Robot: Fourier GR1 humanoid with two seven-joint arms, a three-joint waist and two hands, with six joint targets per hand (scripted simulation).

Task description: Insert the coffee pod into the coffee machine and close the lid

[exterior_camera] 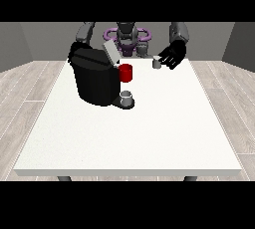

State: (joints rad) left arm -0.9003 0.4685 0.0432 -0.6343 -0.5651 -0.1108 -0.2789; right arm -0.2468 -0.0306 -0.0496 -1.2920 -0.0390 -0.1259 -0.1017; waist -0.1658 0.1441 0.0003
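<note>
The black coffee machine stands on the left half of the white table. Its grey lid is tilted up and open, and a red part shows at its front. A grey cup sits on the machine's base. The small pale coffee pod is near the table's far edge. The hand at the view's right is right beside the pod with its fingers spread towards it; whether they touch I cannot tell. The hand at the view's left sits against the machine's top rear corner, mostly hidden.
The robot's torso is behind the far edge. A wooden floor surrounds the table on all sides. The table's near half holds nothing but white surface.
</note>
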